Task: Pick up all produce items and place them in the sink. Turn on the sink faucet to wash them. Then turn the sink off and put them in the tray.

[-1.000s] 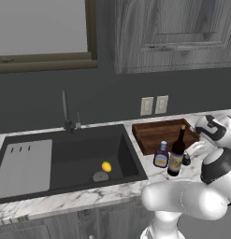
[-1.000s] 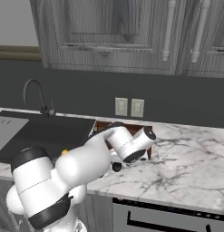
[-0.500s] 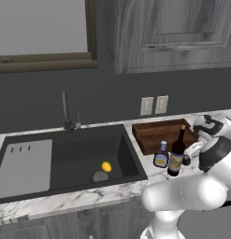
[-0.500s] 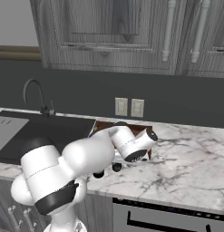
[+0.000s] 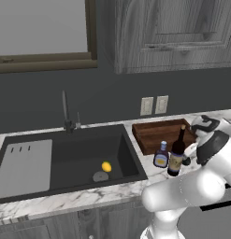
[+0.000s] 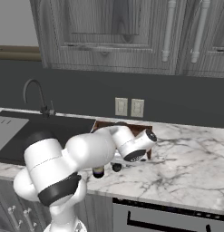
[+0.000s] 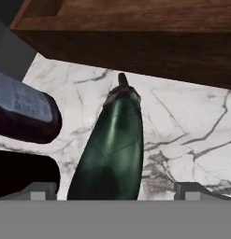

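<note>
Wide-open claw [image 7: 114,189] over the green vegetable [image 7: 112,149], holding nothing yet.

To the claw's left stand the blue-capped bottle [image 5: 161,155] and wine bottle [image 5: 176,153], close enough to crowd a grasp. The vegetable lies on the counter [image 7: 182,135] between the spread tips, lined up for a pinch across its width. Just beyond sits the tray [image 7: 135,28]. The lemon [image 5: 106,166] already rests in the sink [image 5: 84,154], far left.

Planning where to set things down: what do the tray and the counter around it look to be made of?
The tray looks like brown wood with a matte finish; grain streaks run along its wall in the hand view. The counter looks like polished white marble or a lookalike, with grey veining; which one cannot be told.
</note>
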{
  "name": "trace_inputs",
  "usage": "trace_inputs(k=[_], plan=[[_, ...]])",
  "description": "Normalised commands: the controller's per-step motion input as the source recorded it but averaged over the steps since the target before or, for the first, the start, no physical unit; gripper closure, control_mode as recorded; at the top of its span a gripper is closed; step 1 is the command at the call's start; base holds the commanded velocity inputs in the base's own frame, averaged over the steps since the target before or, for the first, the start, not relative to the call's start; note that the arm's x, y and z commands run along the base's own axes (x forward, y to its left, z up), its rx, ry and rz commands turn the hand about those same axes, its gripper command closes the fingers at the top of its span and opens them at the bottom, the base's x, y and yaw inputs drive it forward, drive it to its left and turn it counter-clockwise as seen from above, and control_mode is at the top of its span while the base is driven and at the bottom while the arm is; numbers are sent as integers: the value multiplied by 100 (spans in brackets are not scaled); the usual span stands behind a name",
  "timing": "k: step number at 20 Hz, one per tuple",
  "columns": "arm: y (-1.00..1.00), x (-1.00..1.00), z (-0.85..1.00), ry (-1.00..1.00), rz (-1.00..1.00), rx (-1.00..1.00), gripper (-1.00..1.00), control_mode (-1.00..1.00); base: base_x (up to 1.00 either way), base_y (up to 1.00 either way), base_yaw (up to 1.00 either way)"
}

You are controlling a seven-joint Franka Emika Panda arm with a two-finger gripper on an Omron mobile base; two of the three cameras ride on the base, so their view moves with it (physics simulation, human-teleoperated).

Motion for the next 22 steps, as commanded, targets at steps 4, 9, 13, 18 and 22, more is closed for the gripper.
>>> trace_inputs(k=[4, 9, 13, 18, 22], plan=[[13, 0, -11, 0, 0, 0, -100, -100, 0, 0, 0], [12, 0, -12, 0, 0, 0, -100, -100, 0, 0, 0], [10, 7, -9, 3, 0, 0, 100, -100, 0, 0, 0], [-6, 2, 0, -3, 0, 0, 100, -100, 0, 0, 0], [-30, -14, 5, -11, -1, 0, 100, -100, 0, 0, 0]])
